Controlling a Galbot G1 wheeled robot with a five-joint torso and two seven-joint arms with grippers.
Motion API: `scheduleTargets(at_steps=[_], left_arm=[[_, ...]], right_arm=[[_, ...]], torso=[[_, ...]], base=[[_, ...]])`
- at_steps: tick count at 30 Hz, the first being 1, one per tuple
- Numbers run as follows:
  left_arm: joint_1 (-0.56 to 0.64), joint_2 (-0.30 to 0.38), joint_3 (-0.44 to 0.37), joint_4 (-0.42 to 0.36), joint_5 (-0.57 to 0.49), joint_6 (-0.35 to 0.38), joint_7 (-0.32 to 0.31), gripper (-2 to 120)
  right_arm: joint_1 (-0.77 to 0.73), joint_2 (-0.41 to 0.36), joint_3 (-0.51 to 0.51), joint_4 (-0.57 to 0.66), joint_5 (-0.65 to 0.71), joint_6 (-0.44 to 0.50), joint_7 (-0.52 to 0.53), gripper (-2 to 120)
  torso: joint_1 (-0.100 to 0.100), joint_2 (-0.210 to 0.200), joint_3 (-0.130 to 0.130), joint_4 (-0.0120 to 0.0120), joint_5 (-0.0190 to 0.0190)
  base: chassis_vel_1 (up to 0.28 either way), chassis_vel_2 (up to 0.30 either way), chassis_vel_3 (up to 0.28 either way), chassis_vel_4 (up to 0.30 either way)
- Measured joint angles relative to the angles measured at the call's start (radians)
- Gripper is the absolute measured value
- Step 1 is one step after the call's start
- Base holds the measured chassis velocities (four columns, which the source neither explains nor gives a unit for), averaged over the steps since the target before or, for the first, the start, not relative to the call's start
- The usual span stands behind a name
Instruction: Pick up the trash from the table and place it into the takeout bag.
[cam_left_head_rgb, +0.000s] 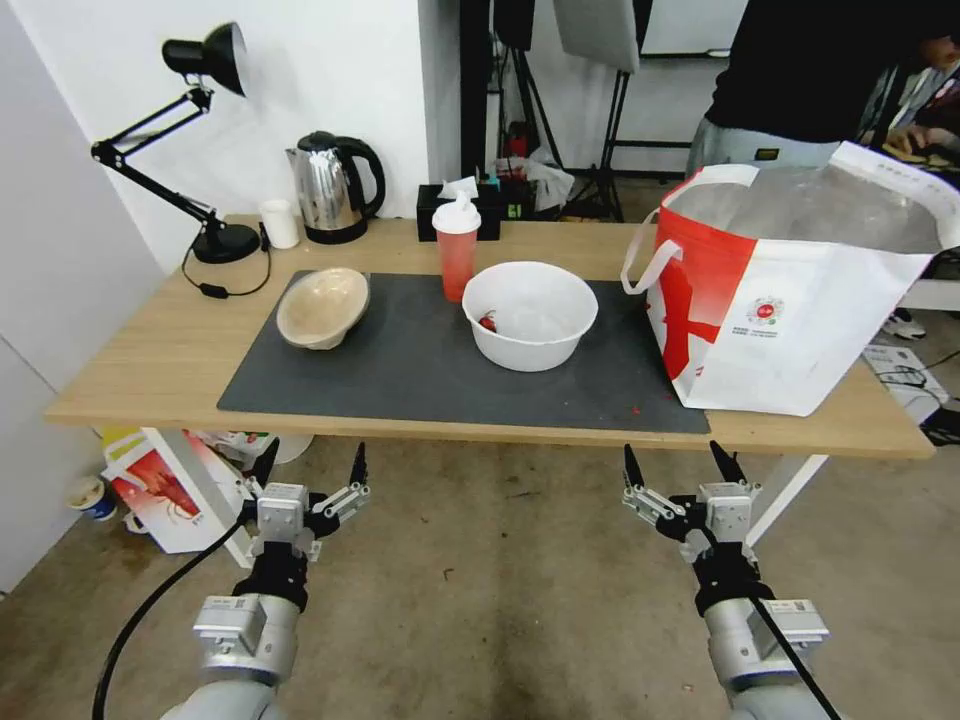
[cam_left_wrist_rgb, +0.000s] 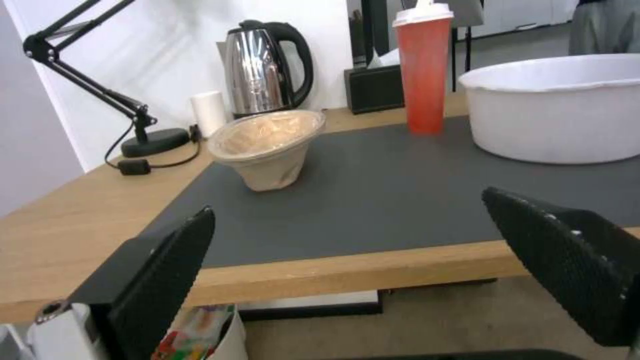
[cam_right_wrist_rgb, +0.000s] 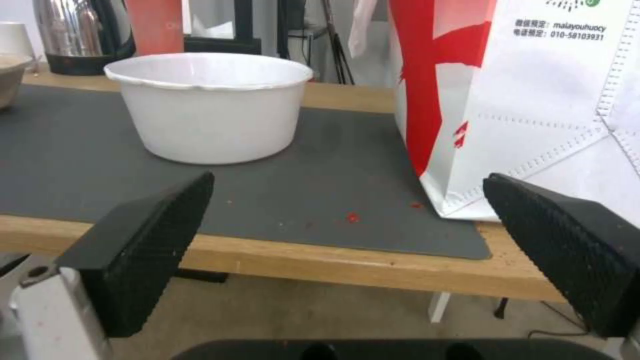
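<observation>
Light wood ran along the edge of the surface (cam_left_head_rgb: 150, 370) just ahead of my two claws, which hung just short of its near edge and a little higher, over the floor. My left claw (cam_left_head_rgb: 312, 458) was released, its two black fingers spread wide and holding nothing. My right claw (cam_left_head_rgb: 682, 456) was released the same way, splayed and empty.

Beyond my left claw, on the dark grey mat (cam_left_head_rgb: 420, 370), the beige pulp bowl (cam_left_head_rgb: 322, 305) sat tilted, its mouth turned partly toward me. Farther back and toward my right claw stood the red drink cup (cam_left_head_rgb: 456, 260) with its white domed lid, upright. Just beside it, nearer to me, the big white plastic bowl (cam_left_head_rgb: 530, 314) rested on the mat, with something small and red inside.

Ahead of my right claw and a little outward, the white takeout bag (cam_left_head_rgb: 800, 300) with red side panels stood open on the surface, its near corner resting on the end of the mat, its foil lining showing at the top. A few red specks lay on the mat between the white bowl and the bag.

Past the mat, near the wall, stood a steel kettle (cam_left_head_rgb: 330, 187), a small white cup (cam_left_head_rgb: 279, 223), a black desk lamp (cam_left_head_rgb: 200, 140) and a black tissue box (cam_left_head_rgb: 458, 208).
</observation>
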Motion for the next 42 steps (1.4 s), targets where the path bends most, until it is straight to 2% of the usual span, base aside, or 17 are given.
scheduleTargets(at_steps=[16, 21, 23, 24, 26, 27, 28, 30, 31, 33, 34, 35, 36, 37, 40, 42], left_arm=[[0.0, 0.0, 0.0, 0.0, -0.001, 0.0, 0.0, 100], [-0.003, 0.001, -0.001, 0.0, -0.005, -0.001, 0.003, 100], [-0.007, 0.002, -0.004, -0.002, -0.016, -0.003, 0.008, 100], [-0.01, 0.003, -0.007, -0.003, -0.026, -0.003, 0.013, 100], [-0.014, 0.006, -0.011, -0.007, -0.039, -0.005, 0.019, 100], [-0.039, 0.017, -0.029, -0.028, -0.098, -0.016, 0.05, 100], [-0.06, 0.026, -0.046, -0.044, -0.155, -0.026, 0.078, 100], [-0.06, 0.026, -0.046, -0.044, -0.155, -0.026, 0.078, 100], [-0.084, 0.037, -0.065, -0.065, -0.219, -0.038, 0.111, 100], [-0.122, 0.055, -0.093, -0.096, -0.318, -0.056, 0.162, 100], [-0.122, 0.055, -0.093, -0.096, -0.318, -0.056, 0.162, 100], [-0.141, 0.064, -0.109, -0.111, -0.369, -0.065, 0.187, 100], [-0.158, 0.077, -0.127, -0.126, -0.417, -0.072, 0.213, 100], [-0.163, 0.09, -0.14, -0.131, -0.436, -0.072, 0.223, 100], [-0.166, 0.108, -0.155, -0.138, -0.457, -0.065, 0.234, 100], [-0.165, 0.116, -0.161, -0.141, -0.461, -0.059, 0.236, 100]], right_arm=[[0.004, -0.008, -0.001, 0.0, 0.003, 0.0, 0.0, 100], [0.029, -0.051, -0.009, 0.006, 0.028, 0.004, -0.003, 100], [0.075, -0.131, -0.022, 0.021, 0.069, 0.014, -0.01, 100], [0.079, -0.148, -0.018, 0.018, 0.059, 0.013, -0.008, 100], [0.076, -0.149, -0.017, 0.016, 0.056, 0.011, -0.008, 100], [0.089, -0.171, -0.022, 0.018, 0.071, 0.012, -0.009, 100], [0.106, -0.201, -0.026, 0.022, 0.083, 0.015, -0.012, 100], [0.106, -0.201, -0.026, 0.022, 0.083, 0.015, -0.012, 100], [0.113, -0.22, -0.028, 0.021, 0.085, 0.015, -0.011, 100], [0.153, -0.288, -0.038, 0.031, 0.118, 0.021, -0.017, 100], [0.153, -0.288, -0.038, 0.031, 0.118, 0.021, -0.017, 100], [0.161, -0.307, -0.041, 0.03, 0.123, 0.02, -0.017, 100], [0.181, -0.338, -0.048, 0.035, 0.144, 0.022, -0.019, 100], [0.196, -0.363, -0.054, 0.04, 0.163, 0.024, -0.022, 100], [0.23, -0.417, -0.068, 0.05, 0.2, 0.03, -0.029, 100], [0.251, -0.455, -0.075, 0.052, 0.218, 0.03, -0.03, 100]], torso=[[0.0, 0.0, 0.0, -0.0001, 0.0], [0.0, 0.0, 0.0, -0.0002, 0.0001], [0.0, 0.0, 0.0, 0.0002, 0.0001], [0.0, 0.0, 0.0, 0.0013, -0.0006], [0.0, 0.0, 0.0, 0.0008, -0.0004], [0.0, 0.0, 0.0, -0.0006, -0.0002], [0.0, 0.0, 0.0, 0.0006, -0.0003], [0.0, 0.0, 0.0, 0.0006, -0.0003], [0.0, 0.0, 0.0, -0.0005, 0.0008], [0.0, 0.0, 0.0, 0.0006, -0.0002], [0.0, 0.0, 0.0, 0.0006, -0.0002], [0.0, 0.0, 0.0, -0.0001, 0.0008], [0.0, 0.0, 0.0, -0.0002, -0.0009], [0.0, 0.0, 0.0, -0.0003, 0.0004], [0.0, 0.0, 0.0, 0.0006, 0.0], [0.0, 0.0, 0.0, -0.0004, 0.0006]], base=[[0.0, 0.0, 0.0, 0.0], [0.0, 0.0, 0.0, 0.0], [0.0, 0.0, 0.0, 0.0], [0.0, 0.0, 0.0, 0.0], [0.0, 0.0, 0.0, 0.0], [0.0, 0.0, 0.0, 0.0], [0.0, 0.0, 0.0, 0.0], [0.0, 0.0, 0.0, 0.0], [0.0, 0.0, 0.0, 0.0], [0.0, 0.0, 0.0, 0.0], [0.0, 0.0, 0.0, 0.0], [0.0, 0.0, 0.0, 0.0], [0.0, 0.0, 0.0, 0.0], [0.0, 0.0, 0.0, 0.0], [0.0, 0.0, 0.0, 0.0], [0.0, 0.0, 0.0, 0.0]])
